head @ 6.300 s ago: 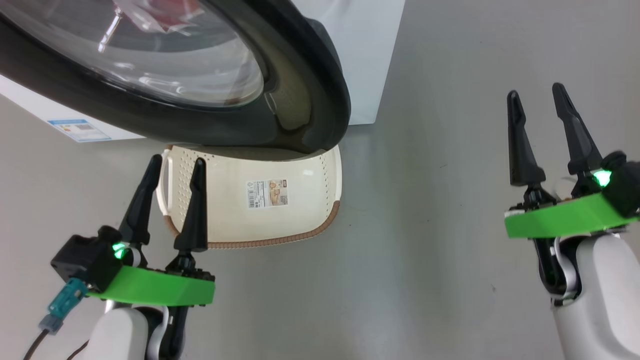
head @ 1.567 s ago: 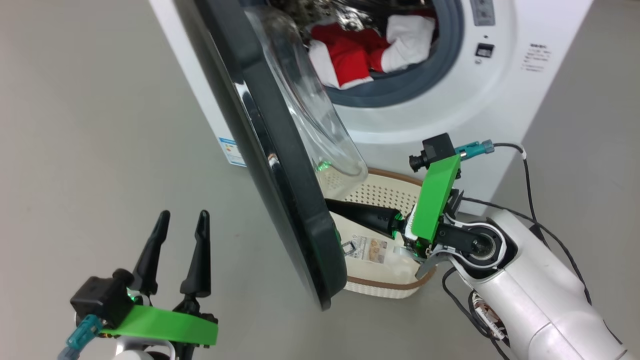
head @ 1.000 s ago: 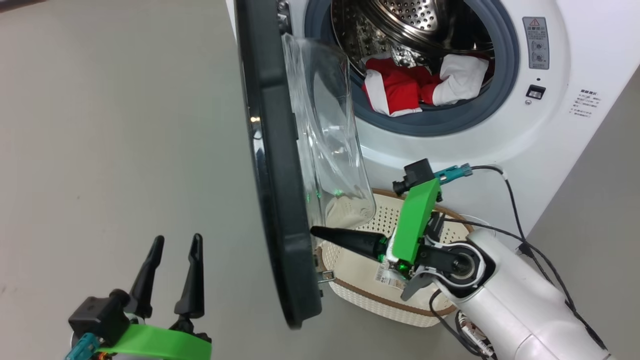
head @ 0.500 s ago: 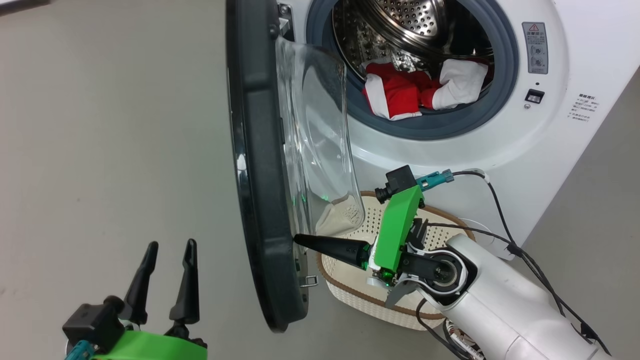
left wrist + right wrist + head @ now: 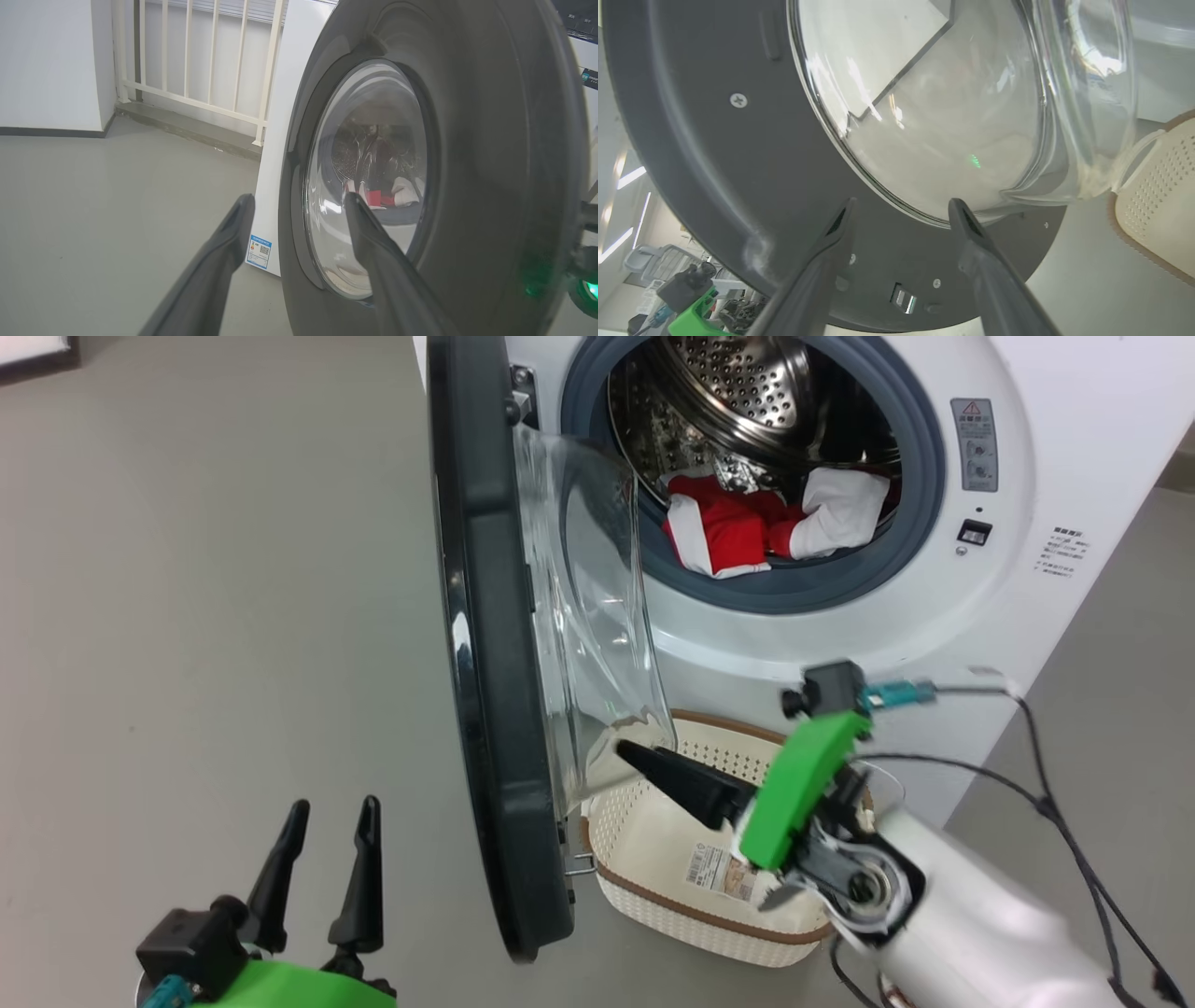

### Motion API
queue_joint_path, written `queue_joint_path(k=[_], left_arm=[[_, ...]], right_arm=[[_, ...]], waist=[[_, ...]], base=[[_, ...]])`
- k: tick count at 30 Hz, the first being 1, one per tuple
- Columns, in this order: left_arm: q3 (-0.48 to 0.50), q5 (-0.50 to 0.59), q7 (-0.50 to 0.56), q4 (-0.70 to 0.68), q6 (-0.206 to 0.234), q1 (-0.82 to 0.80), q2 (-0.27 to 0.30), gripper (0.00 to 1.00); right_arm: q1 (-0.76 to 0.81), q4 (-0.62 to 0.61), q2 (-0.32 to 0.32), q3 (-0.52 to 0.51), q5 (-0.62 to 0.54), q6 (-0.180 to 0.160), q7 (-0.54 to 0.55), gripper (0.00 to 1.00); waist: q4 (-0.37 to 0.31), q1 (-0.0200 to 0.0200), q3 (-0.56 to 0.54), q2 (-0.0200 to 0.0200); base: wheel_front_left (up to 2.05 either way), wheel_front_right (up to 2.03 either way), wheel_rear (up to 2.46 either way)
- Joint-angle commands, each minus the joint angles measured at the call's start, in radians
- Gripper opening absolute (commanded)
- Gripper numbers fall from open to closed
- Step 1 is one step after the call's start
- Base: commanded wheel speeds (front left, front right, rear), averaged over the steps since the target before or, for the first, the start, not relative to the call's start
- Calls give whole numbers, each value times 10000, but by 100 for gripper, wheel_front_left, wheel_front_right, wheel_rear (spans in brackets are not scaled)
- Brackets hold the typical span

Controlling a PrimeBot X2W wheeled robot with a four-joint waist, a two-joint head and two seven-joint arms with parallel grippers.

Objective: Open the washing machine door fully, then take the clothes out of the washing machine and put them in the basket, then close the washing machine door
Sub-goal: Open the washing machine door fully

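From the head camera, the washing machine door (image 5: 485,709) stood swung out edge-on at the left of the washing machine (image 5: 1027,569), its clear glass bowl (image 5: 597,644) bulging toward the drum. The clothes (image 5: 747,527), red and white, lay at the drum's front lip. The basket (image 5: 644,840) sat on the floor below the opening, just beside the door's lower edge. The right gripper (image 5: 635,751) reached over the basket with its tip at the bottom of the glass bowl. The left gripper (image 5: 334,803) hovered at lower left, well apart from the door, fingers parted and empty.

Along the left wrist, the left gripper (image 5: 299,198) showed its fingers spread with nothing between them, facing the door's (image 5: 490,163) outer face; the clothes (image 5: 397,193) showed through the glass.

Along the right wrist, the right gripper (image 5: 902,201) was spread wide and held nothing, its tips near the door's (image 5: 714,140) inner face at the glass's lower edge; whether they touched was unclear. The basket (image 5: 1157,196) lay at right.
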Motion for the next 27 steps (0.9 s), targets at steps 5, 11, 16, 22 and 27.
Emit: queue_joint_path(k=[5,11,16,22,27], left_arm=[[303,238,-51,-151,-54,30,151,100],[343,326,-51,-183,-54,30,151,100],[355,389,-51,-200,-54,33,151,100],[377,451,-51,-269,-54,73,150,100],[391,482,-51,-299,-54,102,150,100]], right_arm=[[576,-341,-587,283,-1670,77,-2192,100],[761,539,-1033,579,-3633,77,-4499,100],[719,1422,-931,259,-4945,77,-5089,100],[1182,1409,-402,-2226,-7861,77,-5154,100],[2559,21,428,-4710,-10871,77,-5157,100]], waist=[[-99,0,-173,0],[-141,0,-267,0],[-186,0,-326,0],[-248,0,-336,0],[-247,0,-338,0]], base=[[0,0,0],[0,0,0],[0,0,0],[0,0,0],[0,0,0]])
